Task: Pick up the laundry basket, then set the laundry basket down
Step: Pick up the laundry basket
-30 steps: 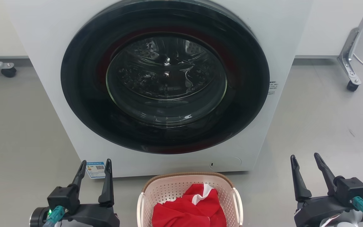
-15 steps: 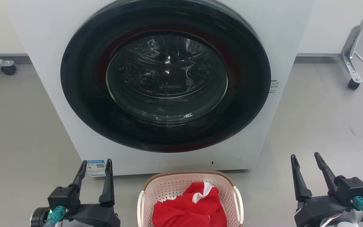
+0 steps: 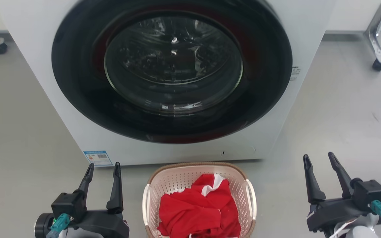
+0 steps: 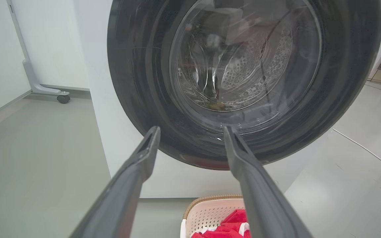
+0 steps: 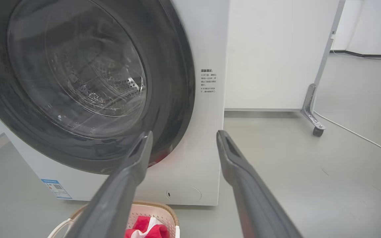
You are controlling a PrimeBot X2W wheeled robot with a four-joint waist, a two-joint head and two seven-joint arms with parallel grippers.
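The laundry basket [image 3: 177, 180] lies lengthwise along the washing machine [image 3: 309, 39]; left hand [image 3: 104, 165] and right hand [image 3: 318, 156] flank it, spread open, empty.

Cream-pink, perforated, brown-rimmed laundry basket [image 3: 174, 180]; red-and-white cloth [image 3: 200, 208]; white washing machine [image 3: 164, 153].

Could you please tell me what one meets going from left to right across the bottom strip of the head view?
left gripper, open → laundry basket, standing on the floor with a red garment inside → right gripper, open
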